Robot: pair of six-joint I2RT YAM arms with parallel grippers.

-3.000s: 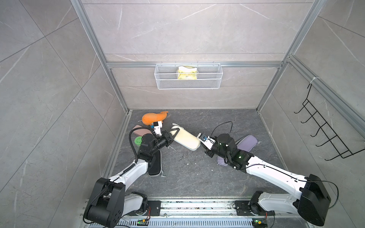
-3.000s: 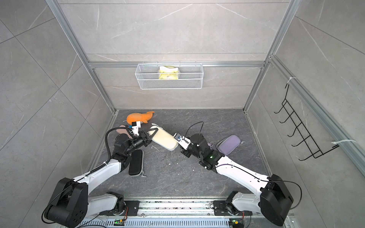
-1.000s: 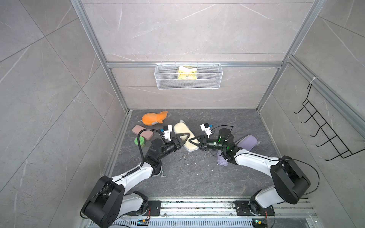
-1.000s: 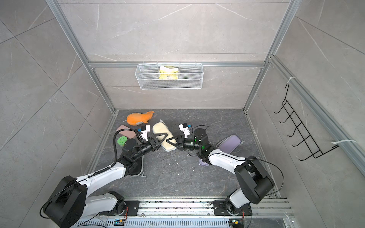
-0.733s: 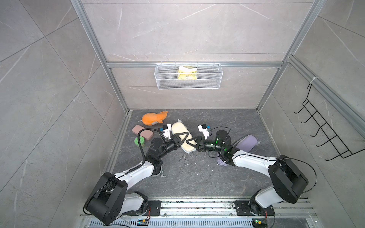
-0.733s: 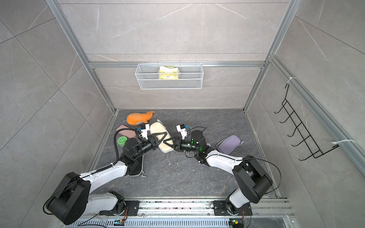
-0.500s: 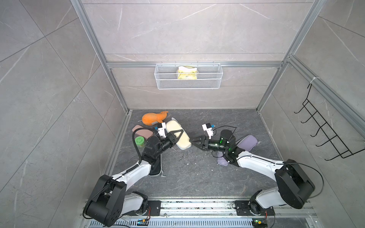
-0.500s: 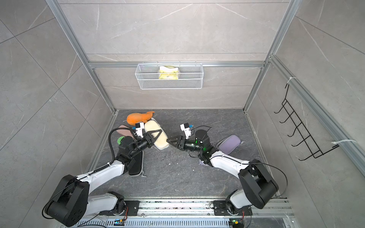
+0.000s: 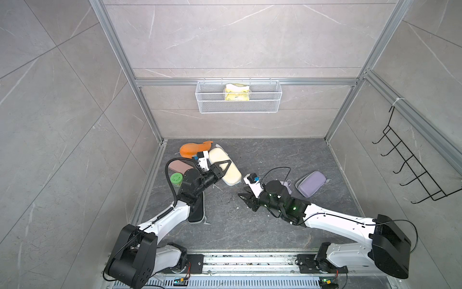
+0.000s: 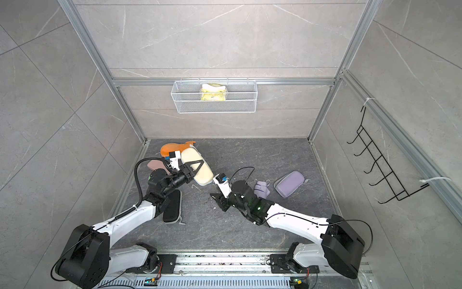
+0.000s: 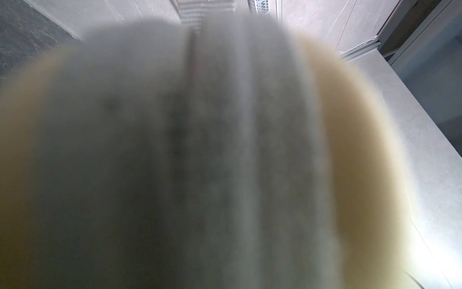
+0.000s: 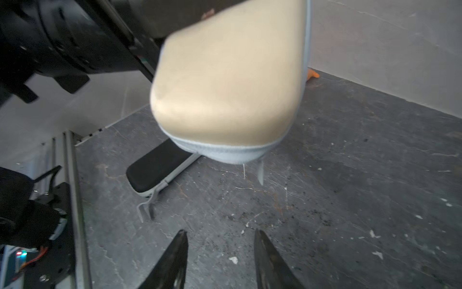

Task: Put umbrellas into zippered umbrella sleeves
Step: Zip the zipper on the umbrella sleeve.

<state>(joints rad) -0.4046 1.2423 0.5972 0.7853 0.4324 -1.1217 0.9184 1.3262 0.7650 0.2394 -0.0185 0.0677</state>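
My left gripper (image 9: pixel 224 167) is shut on the cream zippered umbrella sleeve (image 9: pixel 233 174), holding it off the floor at the back left. That sleeve (image 11: pixel 350 150) fills the left wrist view as a blur. My right gripper (image 12: pixel 221 234) stands open and empty over bare floor, a little short of the sleeve's near end (image 12: pixel 225 82). A black sleeve (image 9: pixel 197 212) lies under my left arm. The lavender sleeve (image 9: pixel 310 183) lies shut at the right. A folded lavender umbrella (image 10: pixel 262 189) sits beside it, behind my right wrist.
An orange plush (image 9: pixel 192 149), a pink oblong case (image 9: pixel 177 166) and a green round lid (image 9: pixel 175 179) crowd the back left corner. A wire basket (image 9: pixel 238 97) hangs on the back wall. A black hook rack (image 9: pixel 410 170) is on the right wall.
My left gripper closed on the cream sleeve and carried it left and toward the back. My right gripper drew away from the sleeve toward the front and now hangs lower.
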